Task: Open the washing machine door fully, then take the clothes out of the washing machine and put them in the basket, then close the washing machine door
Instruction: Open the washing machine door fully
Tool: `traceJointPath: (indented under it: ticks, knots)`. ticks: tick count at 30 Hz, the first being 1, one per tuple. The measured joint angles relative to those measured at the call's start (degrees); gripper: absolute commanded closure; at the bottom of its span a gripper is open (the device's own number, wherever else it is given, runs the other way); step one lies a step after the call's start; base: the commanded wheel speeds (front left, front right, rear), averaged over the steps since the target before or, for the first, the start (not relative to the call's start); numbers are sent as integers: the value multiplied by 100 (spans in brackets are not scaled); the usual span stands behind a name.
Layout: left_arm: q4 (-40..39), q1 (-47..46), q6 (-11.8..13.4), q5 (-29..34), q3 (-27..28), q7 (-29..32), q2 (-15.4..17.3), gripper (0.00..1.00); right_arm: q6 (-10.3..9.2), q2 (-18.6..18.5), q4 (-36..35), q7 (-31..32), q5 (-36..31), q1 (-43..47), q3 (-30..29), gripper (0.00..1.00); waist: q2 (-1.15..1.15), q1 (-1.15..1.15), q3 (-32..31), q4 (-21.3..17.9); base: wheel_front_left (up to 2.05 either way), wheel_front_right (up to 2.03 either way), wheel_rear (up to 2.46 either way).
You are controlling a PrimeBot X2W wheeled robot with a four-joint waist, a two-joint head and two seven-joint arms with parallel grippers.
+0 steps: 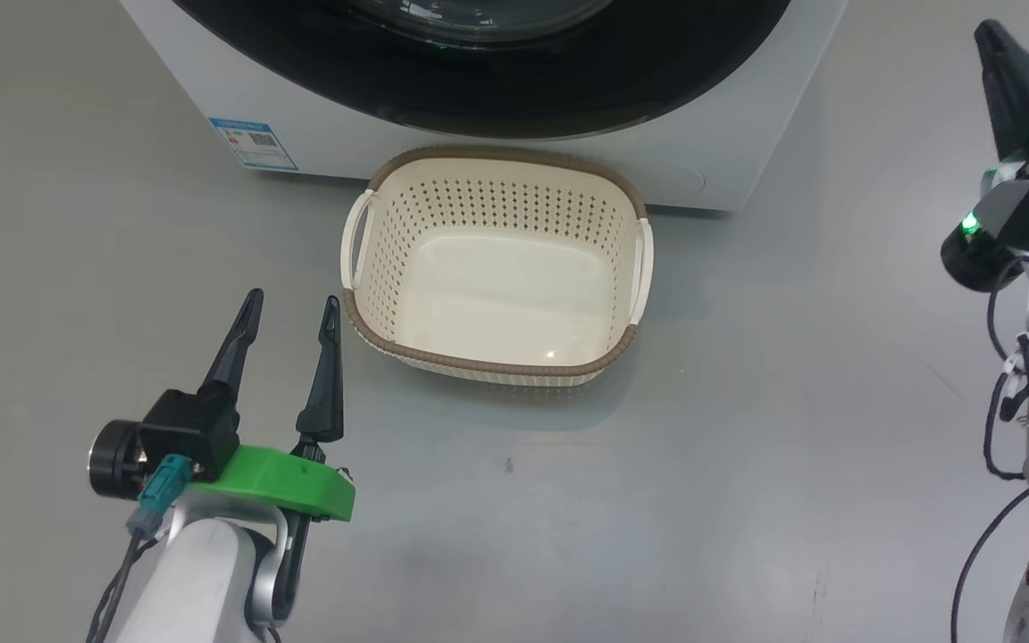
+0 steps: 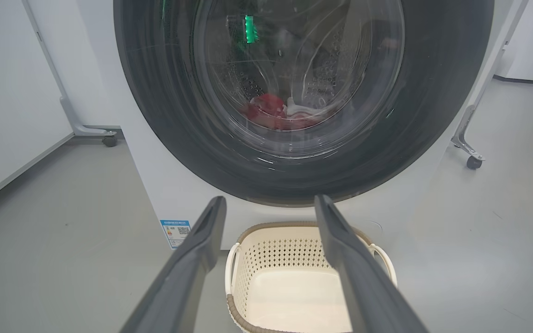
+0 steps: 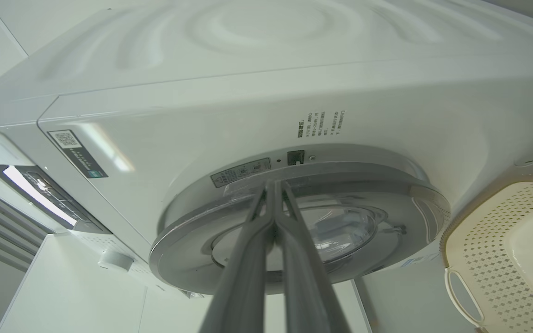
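Note:
The washing machine (image 1: 336, 116) stands at the top of the head view, its door (image 1: 568, 89) with the glossy black rim against the front. Through the glass of the door (image 2: 164, 115) the red and white clothes (image 2: 271, 108) lie low in the drum. The cream basket (image 1: 497, 154) sits on the floor right before the machine, with nothing in it. My left gripper (image 1: 293, 301) hovers open to the basket's left. My right gripper (image 1: 988, 31) is shut at the far right; in the right wrist view its tips (image 3: 273, 185) are at the door's grey edge (image 3: 192, 249).
A blue label (image 1: 253, 143) marks the machine's lower left corner. White panels on castor legs (image 2: 109, 140) (image 2: 474, 162) flank the machine. Grey floor (image 1: 747, 446) spreads around the basket. The machine's control panel (image 3: 40, 189) shows in the right wrist view.

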Motion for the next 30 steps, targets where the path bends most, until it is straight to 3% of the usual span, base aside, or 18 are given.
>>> traceJointPath:
  ticks: [11, 30]
  knots:
    - [-84, -366, -77, 158, -183, -1, -109, 0, -427, -513, 116, 659, 105, -1005, 110, 100, 0, 0, 500, 282, 0, 0, 0]
    - [-116, -636, -92, 142, -238, -1, -205, 0, -581, -1101, 402, 1263, -246, -2253, 679, 100, 0, 0, 1139, 785, 0, 0, 0]
